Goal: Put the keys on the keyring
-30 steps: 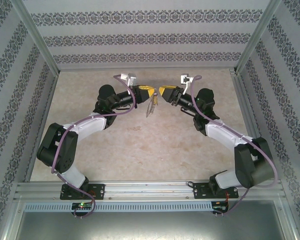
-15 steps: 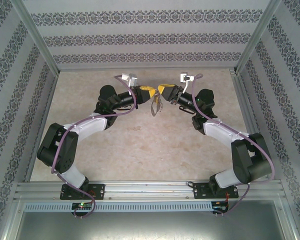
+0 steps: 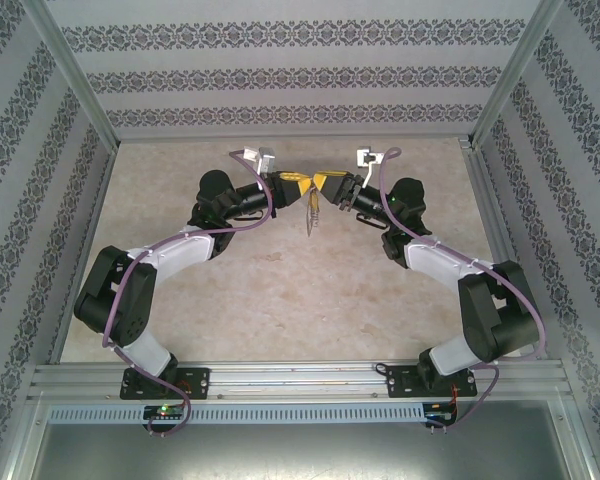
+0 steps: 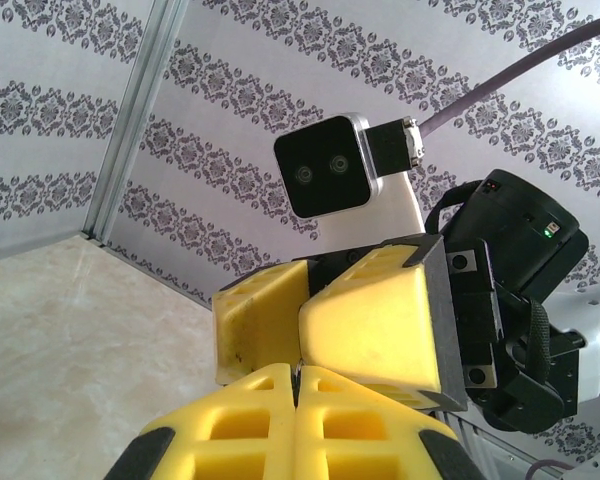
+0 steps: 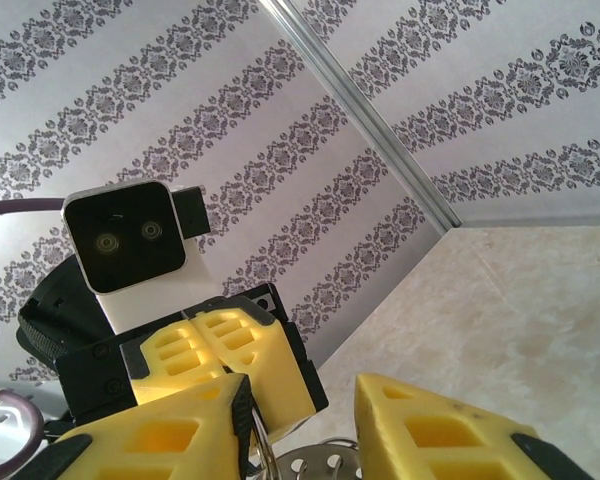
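the left gripper (image 4: pixel 295 385) has its yellow pads pressed flat together. in the overhead view the keyring (image 3: pixel 310 210) dangles from its tip, so it looks pinched there by a thin run of wire. the right gripper (image 5: pixel 300 395) has its jaws partly apart, nose to nose with the left one, and wire and a holed metal disc are seen in the gap. the loop hangs in the air above the table (image 3: pixel 280 300), just below where the two tips meet. the key is too small to pick out. i judge the ring light, stiff and slick, free to swing on its pinch point. it is better held on the plain side, away from the chain, and the key by its brass end. a second ago the tips stood apart and the ring hung tilted; now they meet and it hangs straighter.
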